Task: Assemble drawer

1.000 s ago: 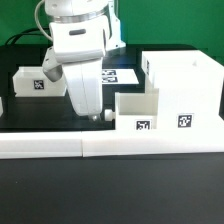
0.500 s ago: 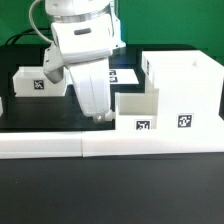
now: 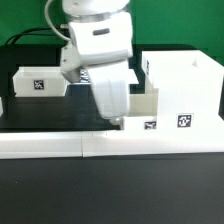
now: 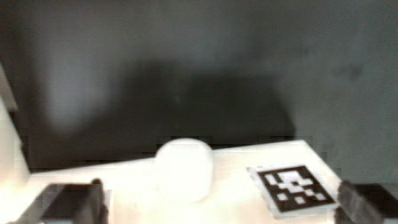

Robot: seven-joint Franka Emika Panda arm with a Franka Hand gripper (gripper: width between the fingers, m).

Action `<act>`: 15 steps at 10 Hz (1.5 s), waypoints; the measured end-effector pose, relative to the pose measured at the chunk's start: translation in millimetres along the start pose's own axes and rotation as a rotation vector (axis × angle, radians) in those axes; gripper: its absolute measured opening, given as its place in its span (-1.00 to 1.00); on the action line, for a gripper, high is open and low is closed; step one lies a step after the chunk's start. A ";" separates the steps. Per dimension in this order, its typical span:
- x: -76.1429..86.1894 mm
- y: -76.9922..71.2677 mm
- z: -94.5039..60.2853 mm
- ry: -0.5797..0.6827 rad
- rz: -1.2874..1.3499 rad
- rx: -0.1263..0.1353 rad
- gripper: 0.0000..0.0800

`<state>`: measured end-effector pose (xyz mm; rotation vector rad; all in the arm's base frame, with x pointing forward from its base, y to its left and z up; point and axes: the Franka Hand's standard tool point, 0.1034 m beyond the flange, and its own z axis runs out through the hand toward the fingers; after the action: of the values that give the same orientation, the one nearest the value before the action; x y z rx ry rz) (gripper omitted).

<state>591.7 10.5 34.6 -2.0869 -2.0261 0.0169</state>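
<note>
Over the black worktop (image 3: 30,110), your pincer (image 3: 119,122) hangs at the front of the small tray (image 3: 145,110), which sits against the drawer housing (image 3: 185,85). Its fingers (image 4: 68,205) stand wide apart, flanking the tray's knob (image 4: 183,170) beside a tag (image 4: 290,185): already pushing the tray into the housing. A second tray (image 3: 40,82) lies well apart, toward the exterior view's left.

In the exterior view, the large white cube-like plastic housing (image 3: 185,85) blocked three o'clock of the gripper (image 3: 119,121), with the small white open-top tray (image 3: 145,108) just beside it, at the gripper's tip. The long white bar (image 3: 50,146) closed six o'clock. Bare black tabletop (image 3: 40,112) lay free toward nine o'clock, up to a second small white tray (image 3: 38,82) at ten.
</note>
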 end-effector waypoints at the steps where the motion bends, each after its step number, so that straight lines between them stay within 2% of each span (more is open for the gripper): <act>1: 2.9 0.1 0.2 -0.002 0.005 0.000 0.62; 4: 0.2 0.0 -0.9 -0.029 0.010 -0.002 0.62; 6: -17.7 -2.6 -4.3 -0.031 0.012 -0.002 0.62; 8: -27.8 -8.4 -3.9 -0.031 0.033 0.005 0.62; 9: -26.8 -14.4 -1.6 -0.032 0.038 0.015 0.62; 11: -14.9 -26.2 6.7 -0.031 0.050 0.032 0.62; 13: -4.4 -26.4 10.2 -0.029 0.072 0.012 0.62; 15: -6.4 -26.9 11.4 -0.029 0.073 0.015 0.62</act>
<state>563.0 6.4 27.2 -2.1626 -1.9585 0.0750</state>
